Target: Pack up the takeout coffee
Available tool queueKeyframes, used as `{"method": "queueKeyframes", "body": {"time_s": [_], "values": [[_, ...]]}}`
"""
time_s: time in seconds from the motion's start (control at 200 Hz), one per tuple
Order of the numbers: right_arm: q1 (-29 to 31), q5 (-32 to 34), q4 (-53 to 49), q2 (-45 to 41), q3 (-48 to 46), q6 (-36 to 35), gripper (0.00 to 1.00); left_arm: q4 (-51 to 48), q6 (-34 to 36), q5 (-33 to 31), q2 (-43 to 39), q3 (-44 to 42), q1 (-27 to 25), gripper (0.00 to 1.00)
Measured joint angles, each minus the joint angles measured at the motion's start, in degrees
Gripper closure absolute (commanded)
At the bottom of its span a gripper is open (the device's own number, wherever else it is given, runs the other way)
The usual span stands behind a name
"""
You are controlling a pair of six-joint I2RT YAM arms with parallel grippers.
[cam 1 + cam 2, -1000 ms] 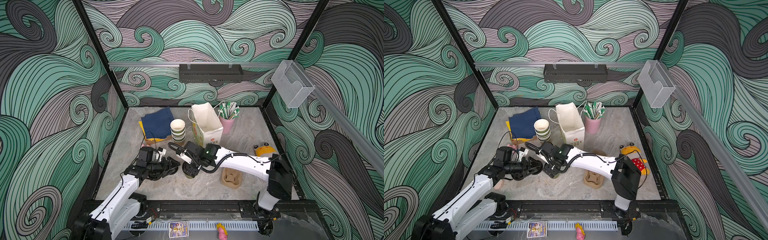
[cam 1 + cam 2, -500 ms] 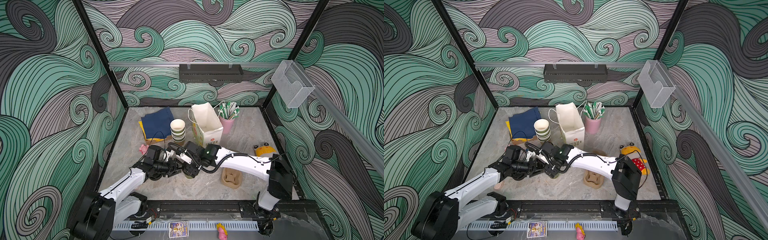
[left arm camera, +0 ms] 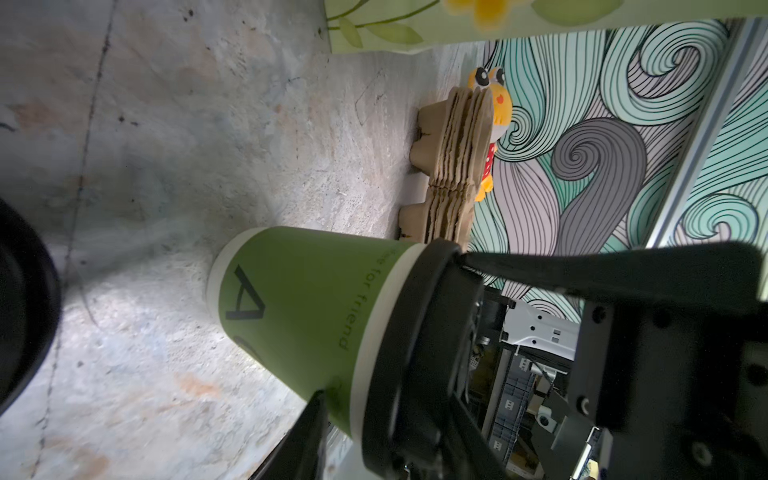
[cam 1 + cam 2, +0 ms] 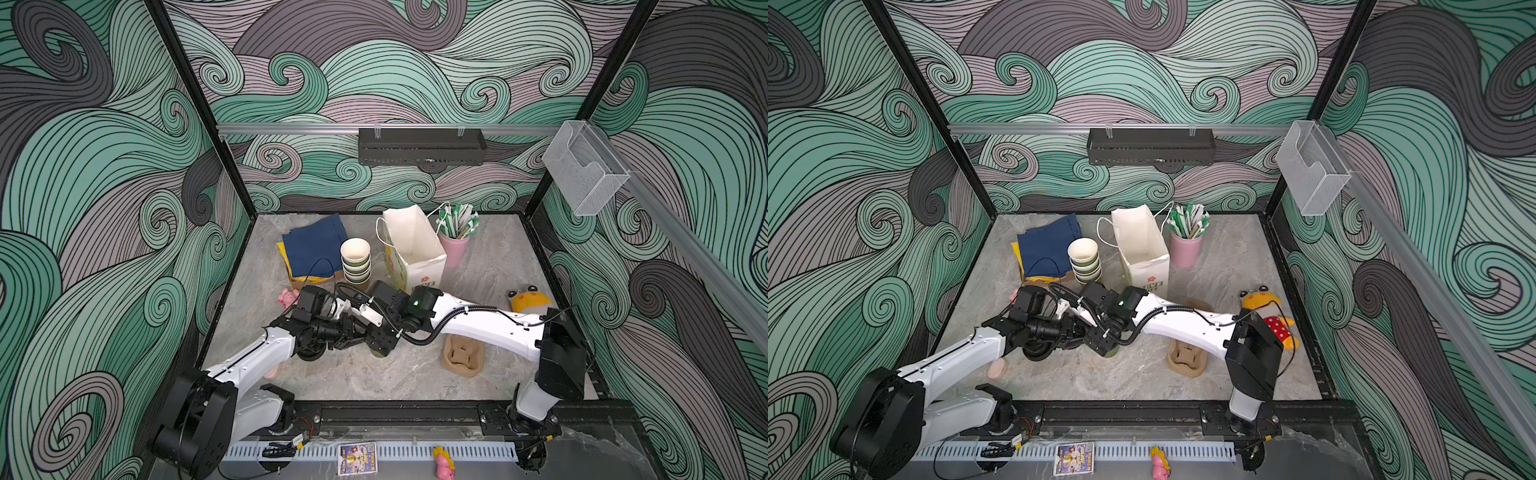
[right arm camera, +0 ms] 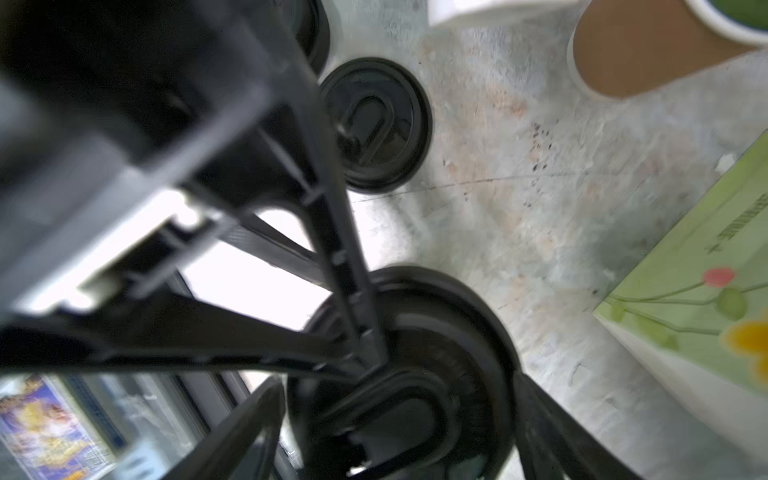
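left gripper [image 3: 392,326]: fingers [image 3: 303,440] astride the cup [image 3: 299,299] near its top, one on the lid [image 3: 399,353] rim, one at the wall; squeezing or not, cannot tell.
right gripper [image 5: 399,380]: fingers [image 5: 241,428] spread wide either side of that lid.
cup: upright on the table [image 3: 166,166], in front of the paper bag [image 4: 411,249].
spare lid [image 5: 374,124]: flat on the table, clear of the paper bag.

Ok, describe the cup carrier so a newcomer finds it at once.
On the marble tabletop, look to the front right, just in front of the white link of the right arm. There sits the pulp cup carrier, a low brown stack of moulded trays with round wells. Unlike the yellow frog plush behind it, it is plain, flat and cardboard-coloured.
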Motion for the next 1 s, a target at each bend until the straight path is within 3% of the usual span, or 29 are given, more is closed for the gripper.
{"method": "queueKeyframes", "body": {"time_s": [0.17,0.37,0.475,0.655,0.811,1.001], "values": [[0.1,-0.6,-1.3,-0.8,0.0,0.0,0.08,-0.1,0.6,0.0,0.5,0.4,-0.3,0.60],[0.4,-1.2,-1.3,-9.0,-1.0,4.7,0.14,-0.1,0.8,0.0,0.5,0.4,-0.4,0.58],[0.5,-0.5,-0.2,-17.5,-5.5,12.0,0.22,-0.1,0.9,0.0,0.5,0.4,-0.4,0.58],[0.0,-0.2,5.2,-31.5,-21.2,31.7,0.41,-0.1,0.9,0.0,0.5,0.4,-0.4,0.57],[-2.8,-3.7,11.8,-34.3,-32.4,43.3,0.50,-0.1,0.9,0.1,0.5,0.4,-0.4,0.58],[-7.7,-9.5,23.5,-34.8,-39.7,50.5,0.49,-0.1,0.9,0.3,0.5,0.4,-0.4,0.59]]}}
